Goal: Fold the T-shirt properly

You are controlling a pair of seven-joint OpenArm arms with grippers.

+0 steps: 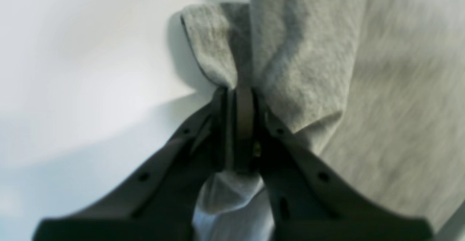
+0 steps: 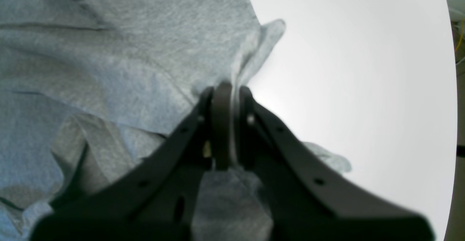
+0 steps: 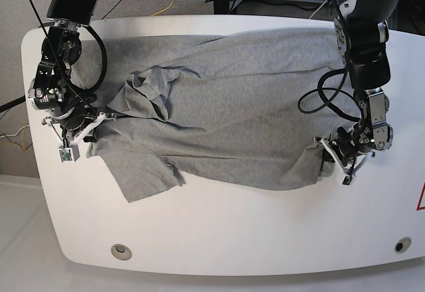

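I have the left end effector (image 1: 242, 99) and the right end effector (image 2: 227, 96) each clamped on an edge of the T-shirt (image 3: 226, 116), which lies spread across the desk (image 3: 219, 232). I judge the fold calls for moving the left end while the right end is held still.

Wrinkled grey T-shirt (image 3: 232, 106) across table

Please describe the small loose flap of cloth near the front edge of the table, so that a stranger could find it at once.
Start from the white table and the grey T-shirt spread across it. Follow the shirt's near edge toward the right gripper at the picture's left. The flap lies just short of it, jutting toward the front edge as a flat, squarish tongue, while the cloth above it is bunched and wrinkled.
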